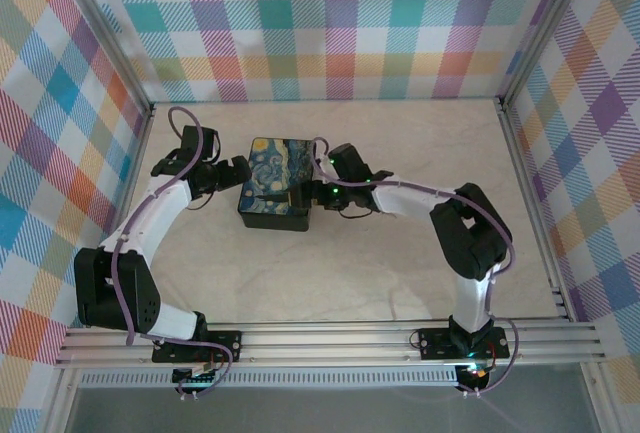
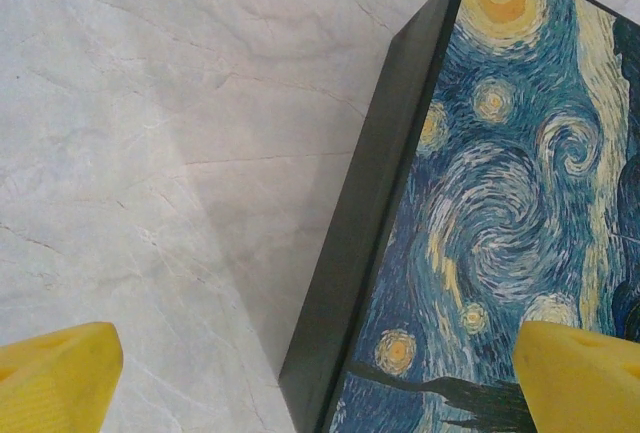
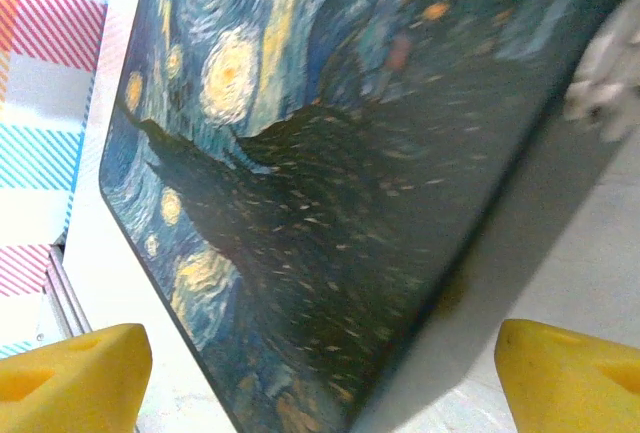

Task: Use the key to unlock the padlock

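Marble-patterned beige tabletop (image 1: 400, 283) carries a dark rectangular box (image 1: 272, 198), which lies left of centre and closer to the far edge than the near one. Its lid (image 2: 520, 203) is painted with a blue-and-yellow starry night.

Two arms curve in from the near edge and meet the box from opposite sides. The left gripper (image 1: 236, 174) is at its left side and the right gripper (image 1: 318, 193) at its right.

In the left wrist view the yellow fingertips (image 2: 55, 378) stand wide apart and released. One is over bare tabletop and the other over the painted lid, with the box's black side wall running up between them. Nothing is grasped.

In the right wrist view the yellow pads (image 3: 70, 378) are likewise spread wide and hold nothing. A corner of the lid and its shadowed side wall lie between and beyond them.

A pale, blurred object (image 3: 603, 73) sits by the box's side wall at the upper right of that view, and what it is cannot be told. Where the padlock sits cannot be told either.

Pastel plaid walls (image 1: 330, 23) enclose the tabletop on three sides.
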Robot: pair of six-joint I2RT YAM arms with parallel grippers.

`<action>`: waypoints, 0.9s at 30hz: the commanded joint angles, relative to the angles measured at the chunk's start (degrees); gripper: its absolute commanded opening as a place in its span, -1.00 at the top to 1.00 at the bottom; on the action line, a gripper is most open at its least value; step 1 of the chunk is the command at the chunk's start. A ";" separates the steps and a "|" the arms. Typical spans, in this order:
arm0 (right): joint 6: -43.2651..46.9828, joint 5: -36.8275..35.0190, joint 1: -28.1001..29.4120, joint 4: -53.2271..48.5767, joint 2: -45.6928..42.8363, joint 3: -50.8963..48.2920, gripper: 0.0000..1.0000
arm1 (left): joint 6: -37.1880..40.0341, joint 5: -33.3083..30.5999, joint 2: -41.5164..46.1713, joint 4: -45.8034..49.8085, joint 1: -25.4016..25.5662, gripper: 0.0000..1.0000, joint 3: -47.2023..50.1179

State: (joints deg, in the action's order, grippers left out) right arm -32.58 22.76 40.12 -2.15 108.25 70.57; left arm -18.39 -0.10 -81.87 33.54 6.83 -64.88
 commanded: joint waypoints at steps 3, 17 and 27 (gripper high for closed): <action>-2.15 3.43 4.30 3.40 3.05 6.16 -0.77 | 1.51 -3.42 2.37 2.91 -0.06 -1.00 -1.65; 1.05 3.49 2.07 -1.48 -1.21 4.97 -0.80 | -1.21 -1.96 2.07 1.13 -1.56 -1.00 -0.32; 0.98 4.65 -2.24 0.81 1.77 6.39 -0.79 | 0.50 -3.58 -3.28 2.74 0.12 -1.00 -2.61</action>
State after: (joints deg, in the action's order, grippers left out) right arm -32.08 25.61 36.47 -2.81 107.63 73.95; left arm -18.61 -2.68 -83.68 34.65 6.72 -65.19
